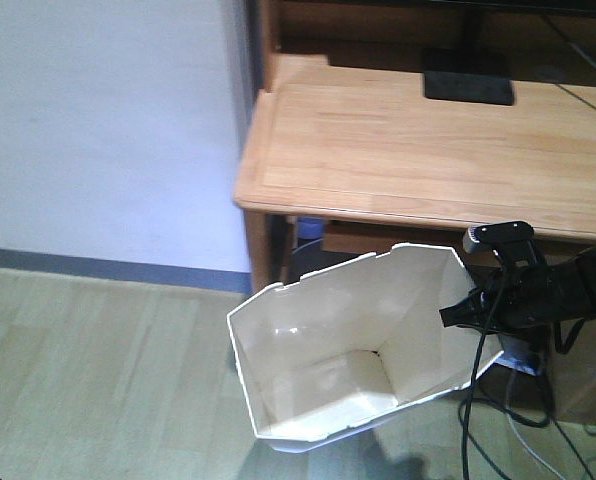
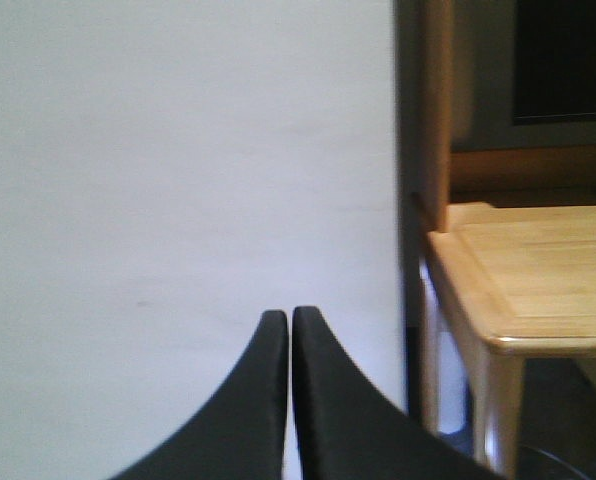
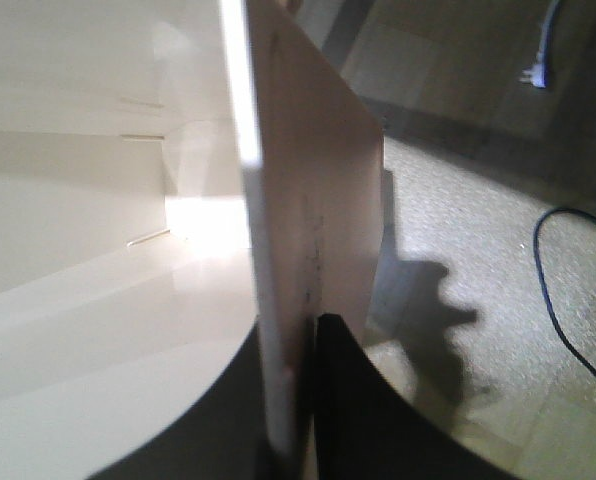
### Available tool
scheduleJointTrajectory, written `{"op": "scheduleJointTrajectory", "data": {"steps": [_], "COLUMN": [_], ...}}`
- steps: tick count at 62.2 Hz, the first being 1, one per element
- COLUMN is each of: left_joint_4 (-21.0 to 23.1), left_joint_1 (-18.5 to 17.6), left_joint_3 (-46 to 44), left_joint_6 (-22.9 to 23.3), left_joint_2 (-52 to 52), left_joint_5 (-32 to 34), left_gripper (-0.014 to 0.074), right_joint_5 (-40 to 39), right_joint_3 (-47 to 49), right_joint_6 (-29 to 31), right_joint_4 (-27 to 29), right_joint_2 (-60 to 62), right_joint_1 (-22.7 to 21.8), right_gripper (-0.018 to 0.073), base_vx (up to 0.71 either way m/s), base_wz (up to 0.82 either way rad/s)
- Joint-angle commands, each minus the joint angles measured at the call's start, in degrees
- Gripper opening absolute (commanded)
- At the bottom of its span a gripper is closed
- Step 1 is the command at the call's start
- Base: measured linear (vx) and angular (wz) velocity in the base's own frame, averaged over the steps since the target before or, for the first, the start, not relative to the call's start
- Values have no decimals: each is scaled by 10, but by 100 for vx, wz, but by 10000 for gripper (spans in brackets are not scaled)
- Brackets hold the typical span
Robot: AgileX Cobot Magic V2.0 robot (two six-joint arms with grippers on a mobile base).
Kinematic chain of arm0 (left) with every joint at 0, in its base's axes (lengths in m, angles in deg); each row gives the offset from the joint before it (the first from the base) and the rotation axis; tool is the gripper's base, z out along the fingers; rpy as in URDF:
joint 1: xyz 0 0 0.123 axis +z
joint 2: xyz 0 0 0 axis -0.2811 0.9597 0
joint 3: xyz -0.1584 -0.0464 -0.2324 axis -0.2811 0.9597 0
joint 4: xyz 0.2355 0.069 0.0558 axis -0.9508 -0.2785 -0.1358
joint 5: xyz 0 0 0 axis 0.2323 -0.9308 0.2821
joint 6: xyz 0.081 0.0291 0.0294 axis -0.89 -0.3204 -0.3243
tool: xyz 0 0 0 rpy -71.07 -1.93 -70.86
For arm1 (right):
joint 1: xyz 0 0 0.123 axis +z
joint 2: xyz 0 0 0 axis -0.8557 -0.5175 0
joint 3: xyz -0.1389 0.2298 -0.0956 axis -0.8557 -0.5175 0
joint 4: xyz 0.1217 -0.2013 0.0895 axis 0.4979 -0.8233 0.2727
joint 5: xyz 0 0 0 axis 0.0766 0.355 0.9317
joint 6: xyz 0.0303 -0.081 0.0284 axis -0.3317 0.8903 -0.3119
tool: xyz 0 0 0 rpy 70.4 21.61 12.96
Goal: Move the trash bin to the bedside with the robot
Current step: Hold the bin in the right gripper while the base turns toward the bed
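White thin-walled angular plastic trash bin [image 1: 313, 345]

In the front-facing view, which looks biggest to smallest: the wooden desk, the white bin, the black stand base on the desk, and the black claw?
1. wooden desk
2. trash bin
3. right gripper
4. black stand base
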Motion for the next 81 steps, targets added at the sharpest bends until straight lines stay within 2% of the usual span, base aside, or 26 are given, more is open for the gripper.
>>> {"op": "scheduleJointTrajectory", "data": {"steps": [1, 81], "left_joint_4": [5, 5], "left_joint_1": [-4, -4], "left_joint_3": [7, 7], "left_joint_6": [8, 8], "left_joint_2": [-9, -9], "left_joint_5": [43, 43], "left_gripper": [-6, -6], "right_joint_5": [89, 89], "right_joint_3": [15, 15], "right_joint_6": [-15, -15], "right_joint_4": [47, 47], "right_joint_2": [36, 36], "right_joint_1": [0, 0], "right_gripper": [-5, -5], "base_vx": [-7, 0], "base_wz": [50, 58]}}
